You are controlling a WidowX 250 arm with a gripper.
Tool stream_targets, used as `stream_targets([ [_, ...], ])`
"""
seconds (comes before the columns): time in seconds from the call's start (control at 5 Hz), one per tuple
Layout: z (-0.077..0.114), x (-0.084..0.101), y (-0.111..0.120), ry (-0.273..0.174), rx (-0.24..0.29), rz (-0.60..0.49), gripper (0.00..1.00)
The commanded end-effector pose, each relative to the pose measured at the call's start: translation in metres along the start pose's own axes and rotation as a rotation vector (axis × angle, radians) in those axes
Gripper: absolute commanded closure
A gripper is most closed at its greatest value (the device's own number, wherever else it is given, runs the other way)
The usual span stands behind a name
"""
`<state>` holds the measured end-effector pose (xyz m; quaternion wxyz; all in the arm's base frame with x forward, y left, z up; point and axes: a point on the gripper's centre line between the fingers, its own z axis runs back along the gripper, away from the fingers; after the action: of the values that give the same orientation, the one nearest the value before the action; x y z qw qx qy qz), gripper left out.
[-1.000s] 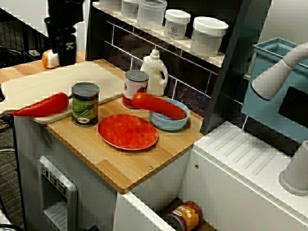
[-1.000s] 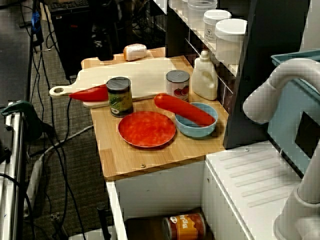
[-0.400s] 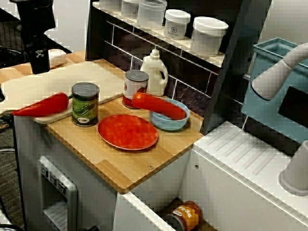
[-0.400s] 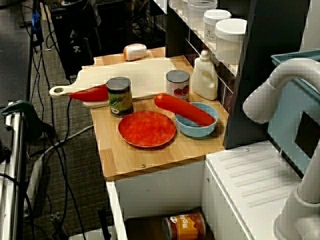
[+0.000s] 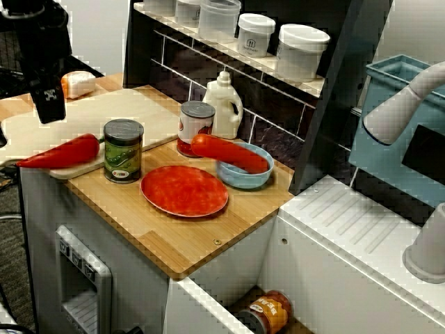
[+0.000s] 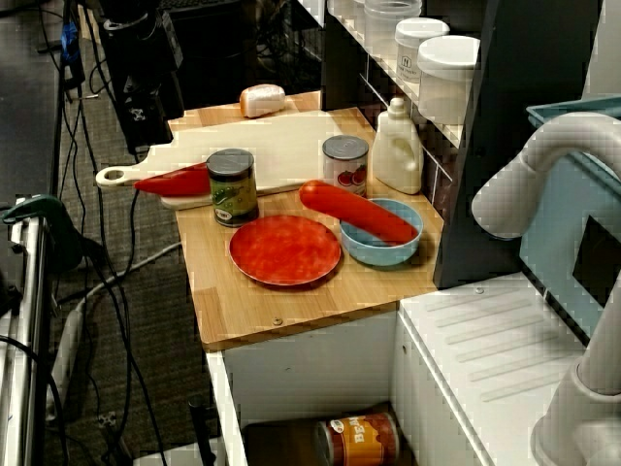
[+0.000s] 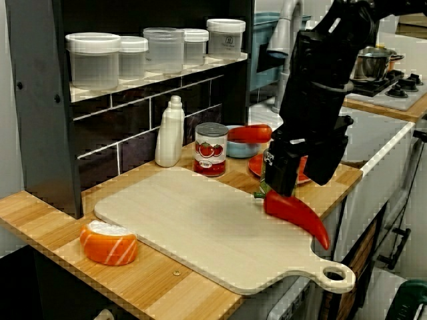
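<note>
Moved since the earlier frame: end effector (image 5: 49,110) has shifted slightly towards the cutting board's handle end and dropped lower. Now it hangs just over the red pepper (image 7: 297,212). In the low side view it sits by the pepper's thick stem end, contact unclear. Jaws spread wide; nothing seen carried.

Pepper lies flat along the cutting board's front edge, tip pointing to the board's handle. Green can (image 5: 123,151) stands just off that same edge on the bench (image 5: 188,243), near the pepper's stem end.

Handling, my read: light, glossy skin, likely slippery; curved and tapering, so it may roll or squirt out of a pinch. Best hold looks to be across the thick part near the stem, not the thin tip. Watch the can close by.
</note>
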<state>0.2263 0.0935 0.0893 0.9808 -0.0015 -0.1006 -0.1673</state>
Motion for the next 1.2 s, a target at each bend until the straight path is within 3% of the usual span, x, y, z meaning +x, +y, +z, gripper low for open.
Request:
stream_targets([
  [0.0,-0.001,0.014,-0.008,-0.049,0.026,0.077,0.0],
  [0.4,-0.015,0.018,-0.024,-0.077,0.045,0.111,0.0],
  [1.0,-0.03,0.011,-0.023,-0.083,0.088,0.08,0.0],
])
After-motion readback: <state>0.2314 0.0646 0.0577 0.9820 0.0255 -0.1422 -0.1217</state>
